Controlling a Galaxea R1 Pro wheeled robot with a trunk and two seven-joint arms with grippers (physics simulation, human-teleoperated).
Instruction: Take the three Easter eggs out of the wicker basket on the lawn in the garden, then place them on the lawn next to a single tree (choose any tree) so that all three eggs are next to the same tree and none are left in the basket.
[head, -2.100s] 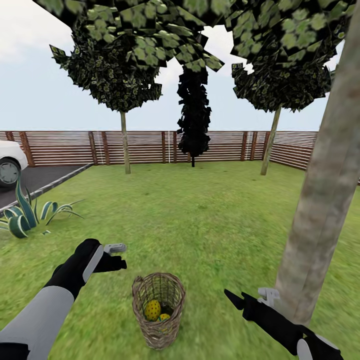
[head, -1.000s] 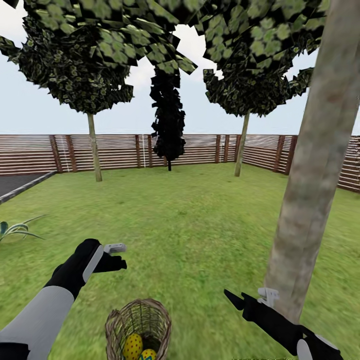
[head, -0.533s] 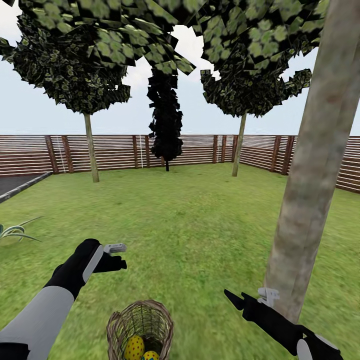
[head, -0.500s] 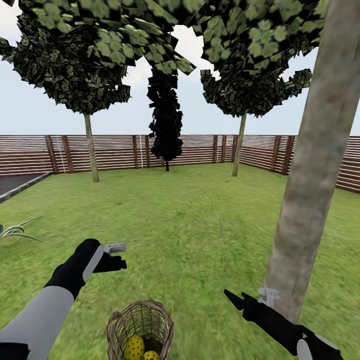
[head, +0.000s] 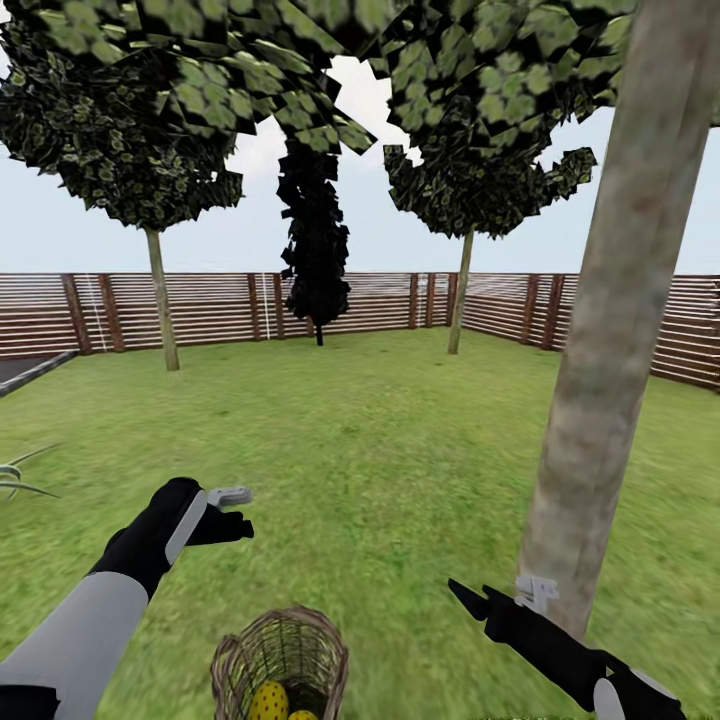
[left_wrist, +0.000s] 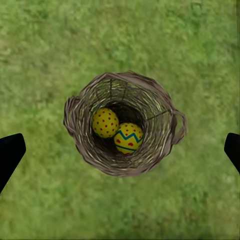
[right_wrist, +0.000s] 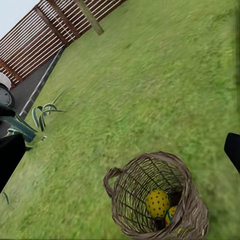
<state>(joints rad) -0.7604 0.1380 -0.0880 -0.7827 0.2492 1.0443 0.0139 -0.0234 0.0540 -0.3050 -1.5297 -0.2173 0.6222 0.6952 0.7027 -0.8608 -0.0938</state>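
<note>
Hovering my left gripper (head: 232, 510) over the lawn (head: 380, 440), up and left of the wicker basket (head: 280, 660) in the head view. In the left wrist view the basket (left_wrist: 125, 130) sits right between my two fingertips (left_wrist: 10, 152), which are spread wide at the frame edges, well apart from the rim, touching nothing. Left is open and empty.

Two Easter eggs visible inside the basket: a yellow one with red dots (left_wrist: 105, 122) touching a yellow one with a blue zigzag band (left_wrist: 128, 138). A third egg I can't make out; basket wall may hide it.

My right gripper (head: 490, 598) is low on the right, just beside the base of the thick grey-brown tree trunk (head: 600, 400). In the right wrist view its fingertips (right_wrist: 11, 157) are also spread wide, holding nothing, with the basket (right_wrist: 155, 197) ahead of them, clear of both tips.

Slat fence (head: 200, 310) closes the garden behind; spiky plant (right_wrist: 40, 117) off to the side.
</note>
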